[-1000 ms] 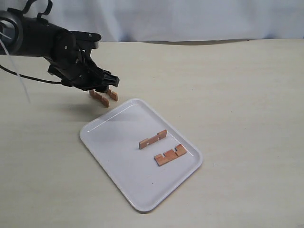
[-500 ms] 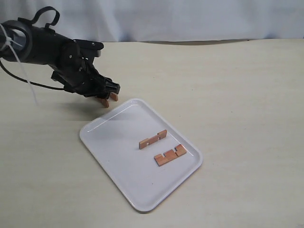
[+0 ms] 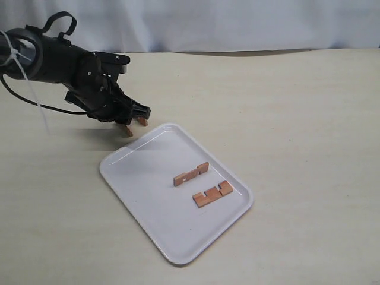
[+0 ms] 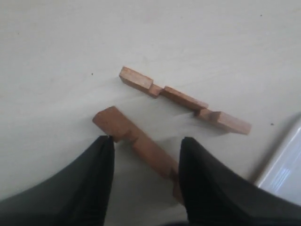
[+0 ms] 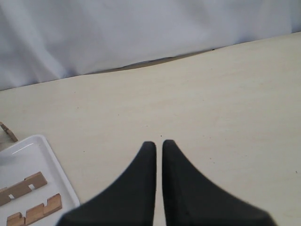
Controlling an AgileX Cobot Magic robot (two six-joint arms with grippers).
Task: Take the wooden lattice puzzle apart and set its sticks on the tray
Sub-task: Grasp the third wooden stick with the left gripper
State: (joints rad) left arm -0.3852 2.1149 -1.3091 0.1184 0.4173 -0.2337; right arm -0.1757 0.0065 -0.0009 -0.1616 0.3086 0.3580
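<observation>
Two sticks (image 3: 191,174) on the white tray (image 3: 136,196), two loose sticks (image 4: 183,100) on the desk (image 3: 297,119) beside it, left claw (image 4: 146,141) apart astride one, right claw (image 5: 158,143) together.

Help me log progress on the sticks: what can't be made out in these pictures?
- Exterior view: the two sticks on the table show only end tips beneath the left gripper.
- Left wrist view: nearer stick's lower end hidden behind a fingertip; tray cut off by the edge.
- Right wrist view: one of those sticks cut off by the edge.
</observation>
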